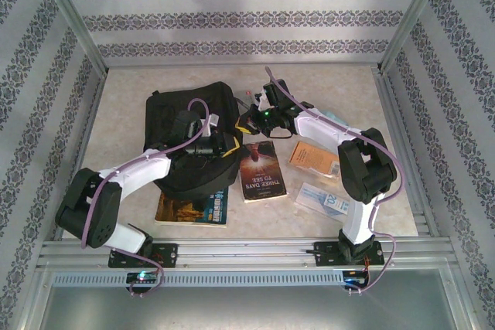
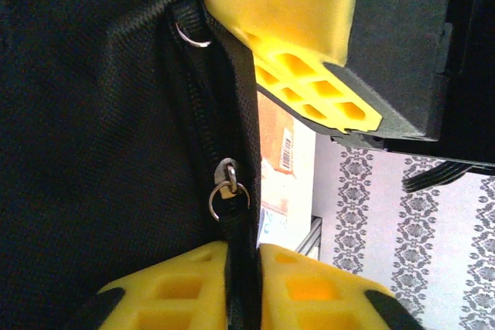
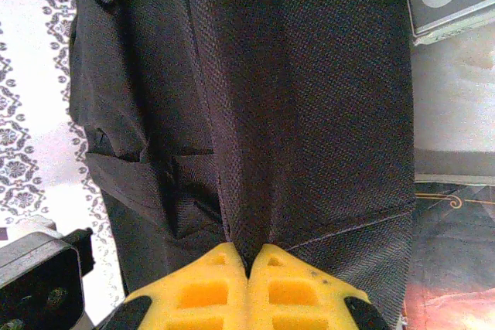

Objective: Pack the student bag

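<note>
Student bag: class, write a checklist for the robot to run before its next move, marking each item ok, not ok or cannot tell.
1. Right gripper pinching the student bag fabric: ok.
2. Left gripper closed on the bag's zip edge: ok.
3. Zip puller clear of the fingers: ok.
4. Bag opening wide enough: cannot tell.
5. Dark book and orange book packed: not ok, both outside.

Robot lab test cell, not a real room: aluminium extrusion frame boxed in with patterned wallpaper panels, marble-look tabletop, left arm and right arm bolted to a slotted rail at the near edge, cables looped along both.
</note>
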